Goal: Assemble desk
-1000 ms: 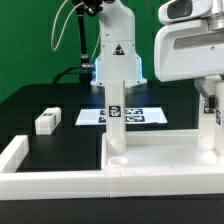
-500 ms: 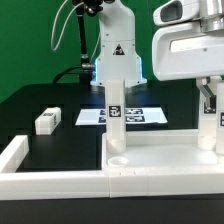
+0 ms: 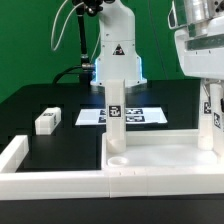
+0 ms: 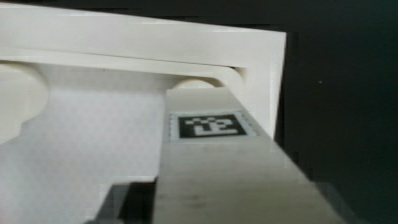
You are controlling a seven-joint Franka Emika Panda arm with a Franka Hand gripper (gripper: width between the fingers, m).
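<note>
Standing at tabletop (image 3: 165, 155) corner: upright leg (image 3: 116, 110) | loose leg (image 3: 47, 121) lying well apart

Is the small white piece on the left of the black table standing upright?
No, that loose leg at the exterior view's left lies flat on the table, apart from the tabletop panel.

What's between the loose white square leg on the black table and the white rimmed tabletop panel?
Only bare black table, as the exterior view shows, separates the loose white square leg from the white rimmed tabletop panel.
</note>
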